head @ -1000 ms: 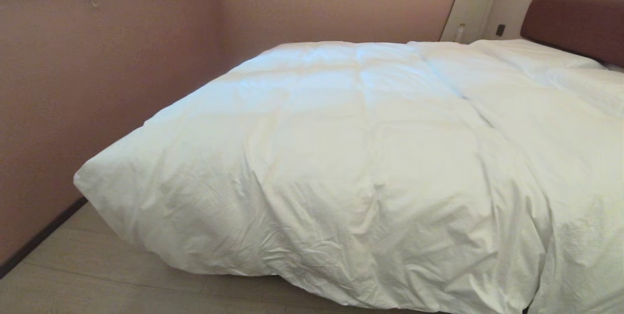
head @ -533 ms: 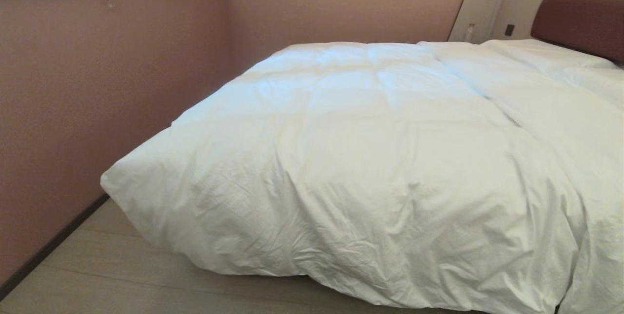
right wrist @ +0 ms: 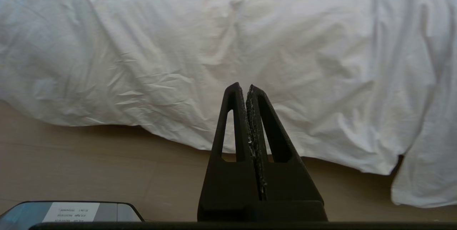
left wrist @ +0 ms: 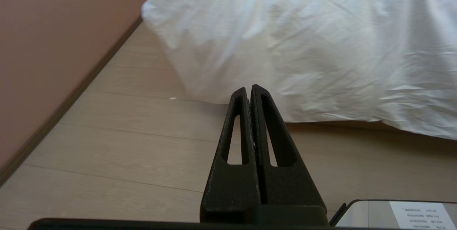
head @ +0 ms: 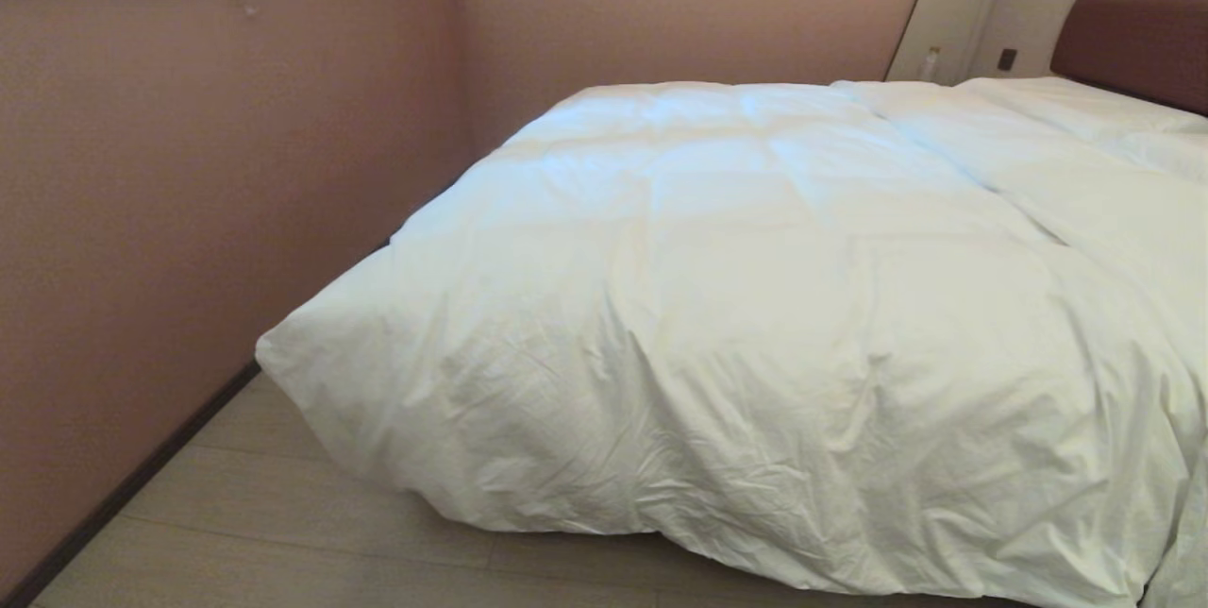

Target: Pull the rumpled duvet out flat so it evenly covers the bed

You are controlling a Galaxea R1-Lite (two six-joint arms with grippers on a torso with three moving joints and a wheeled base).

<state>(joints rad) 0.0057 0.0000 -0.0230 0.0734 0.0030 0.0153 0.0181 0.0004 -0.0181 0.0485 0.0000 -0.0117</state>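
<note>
Duvet [head: 755, 306] fills centre and right of the head view, draped over the bed [head: 1128, 46], hem overhanging floor. Judged soft, bulky, light, slack under pull; best gripped at lower-left corner. Left end effector [left wrist: 251, 89] and right end effector [right wrist: 242, 87] both pressed together, empty.

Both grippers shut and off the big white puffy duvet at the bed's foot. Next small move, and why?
Probably open the left gripper and reach for the big white puffy duvet at its bulging corner by the wall. Both it and the right gripper are shut, empty, above the pale wood floor.
</note>
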